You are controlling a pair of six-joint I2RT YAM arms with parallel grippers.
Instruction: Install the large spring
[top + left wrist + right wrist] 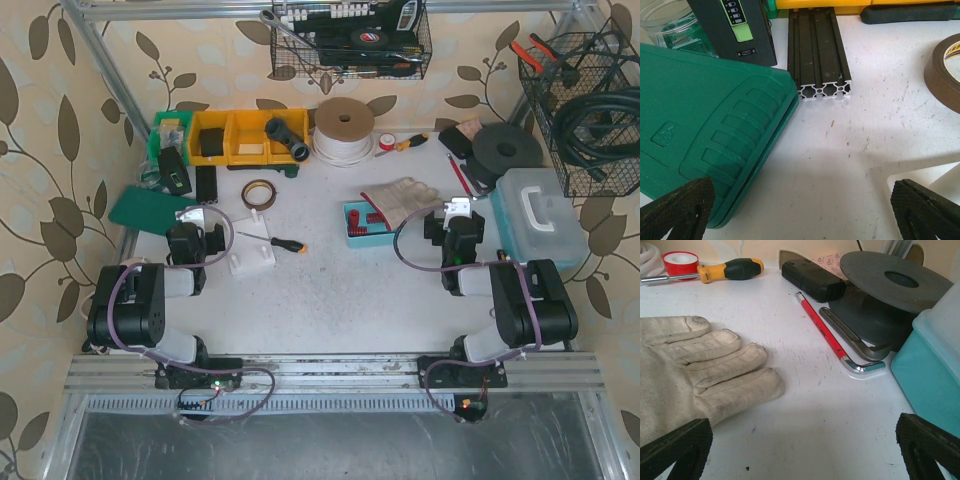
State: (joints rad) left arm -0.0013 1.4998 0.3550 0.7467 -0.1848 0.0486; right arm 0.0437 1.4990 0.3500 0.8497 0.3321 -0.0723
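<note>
I cannot make out a large spring in any view. A white plastic block (250, 258) lies on the table right of my left gripper (195, 222); its corner shows in the left wrist view (920, 175). My left gripper (802, 215) is open and empty, low over bare table beside a green case (700, 125). My right gripper (455, 215) is open and empty too. In the right wrist view the right gripper (802, 455) hangs over bare table between a white work glove (695, 365) and a teal box (935, 365).
A black aluminium rail (819, 50) and a brown tape roll (945, 70) lie ahead of the left gripper. A red hex key (822, 330), a black disc (895, 280) and a screwdriver (730, 269) lie ahead of the right. A teal tray (352, 222), an orange-handled screwdriver (278, 242) and yellow bins (240, 135) lie farther off.
</note>
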